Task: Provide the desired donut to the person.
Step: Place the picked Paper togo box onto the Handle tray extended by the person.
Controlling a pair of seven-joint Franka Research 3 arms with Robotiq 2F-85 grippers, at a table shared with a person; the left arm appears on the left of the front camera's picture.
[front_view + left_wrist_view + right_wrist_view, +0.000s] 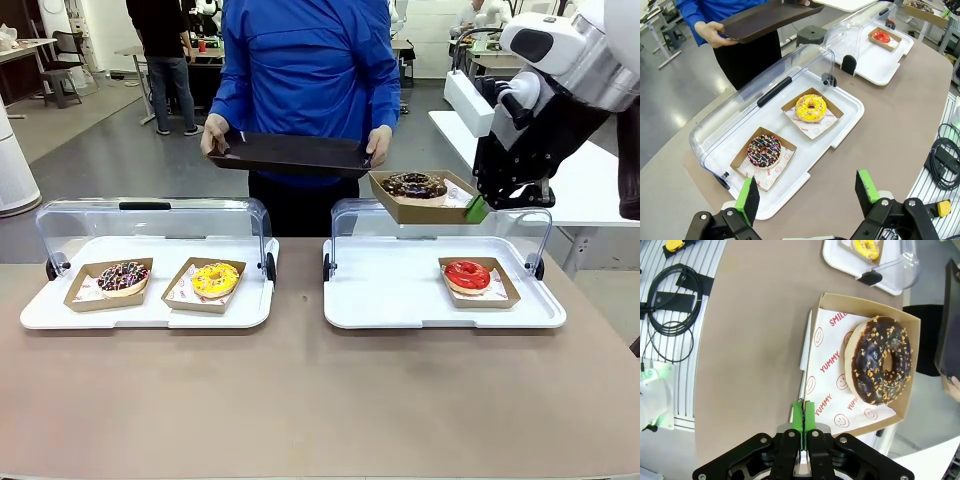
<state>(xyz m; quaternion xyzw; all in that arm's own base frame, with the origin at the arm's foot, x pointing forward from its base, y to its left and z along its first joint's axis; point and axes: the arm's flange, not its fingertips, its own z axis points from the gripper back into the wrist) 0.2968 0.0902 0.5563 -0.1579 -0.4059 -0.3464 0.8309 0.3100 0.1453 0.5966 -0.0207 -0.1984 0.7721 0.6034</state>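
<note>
right arm (560,110) raised near the person's tray (290,155), jaws pinching the donut box (420,212) — left jaws spread (hovering)

The nut-sprinkled chocolate donut (414,185) sits level in its open cardboard box (425,210), aloft above the right display case (350,225), just beside the dark tray (290,155) the person (310,70) in blue holds at the far side

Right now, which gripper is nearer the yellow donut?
Left. The left gripper hangs open above the table, just short of the left tray holding the yellow donut; the right gripper is raised at the right tray, shut on the box of the chocolate donut.
</note>
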